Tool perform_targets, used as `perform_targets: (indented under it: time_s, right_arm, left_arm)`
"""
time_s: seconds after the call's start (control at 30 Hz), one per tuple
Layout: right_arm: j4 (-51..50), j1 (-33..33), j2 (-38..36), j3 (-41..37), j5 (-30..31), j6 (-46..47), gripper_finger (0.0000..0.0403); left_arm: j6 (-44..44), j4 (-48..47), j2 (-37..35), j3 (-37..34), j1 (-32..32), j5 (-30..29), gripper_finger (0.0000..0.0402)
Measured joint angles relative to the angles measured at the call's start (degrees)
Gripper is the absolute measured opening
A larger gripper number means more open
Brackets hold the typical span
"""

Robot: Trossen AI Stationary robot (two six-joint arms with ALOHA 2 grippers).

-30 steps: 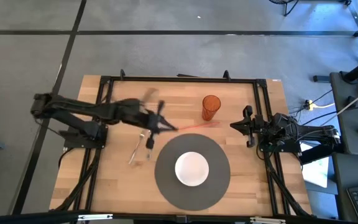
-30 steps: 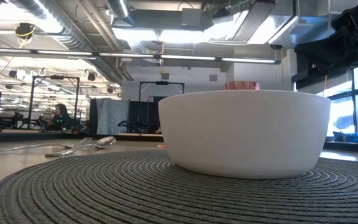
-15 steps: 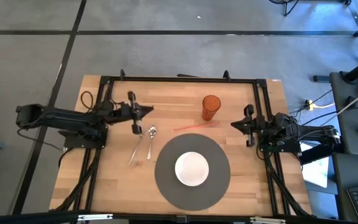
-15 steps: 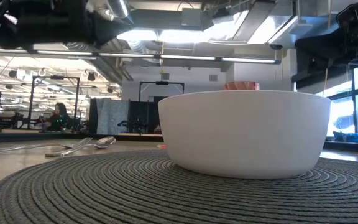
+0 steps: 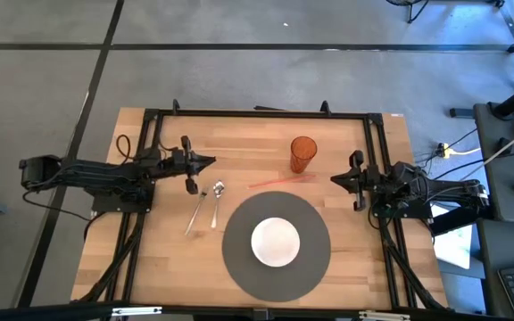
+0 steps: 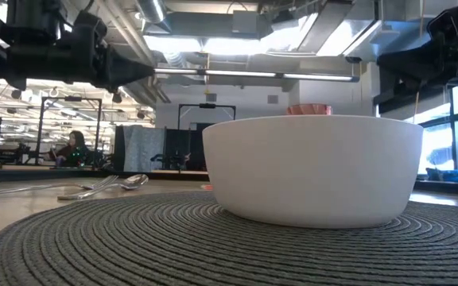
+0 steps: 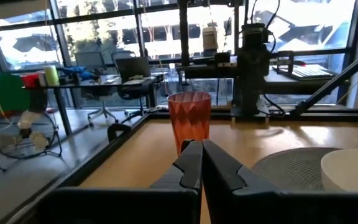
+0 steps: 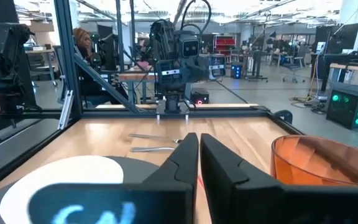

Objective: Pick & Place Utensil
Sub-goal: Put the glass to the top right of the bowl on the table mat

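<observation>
Bare wood around the spoon (image 5: 218, 189) (fork (image 5: 194, 214) just beside).

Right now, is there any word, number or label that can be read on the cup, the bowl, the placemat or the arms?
None can be read. The orange cup, white bowl, grey placemat, spoon and fork are plain. Marks on the left gripper and right gripper cannot be made out.
</observation>
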Motion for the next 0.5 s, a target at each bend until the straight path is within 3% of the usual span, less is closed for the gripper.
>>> perform_targets:
  time_s: [0.23, 0.5]
  right_arm:
    - [-0.26, 0.0, 0.0, 0.0, 0.0, 1.92, 0.002]
    - [-0.26, 0.0, -0.01, 0.0, -0.02, 1.42, 0.002]
  left_arm:
    - [1.73, -6.73, 0.04, -0.08, 0.06, 0.52, 0.0001]
    - [2.02, -3.96, 0.02, -0.09, -0.1, 0.45, 0.0002]
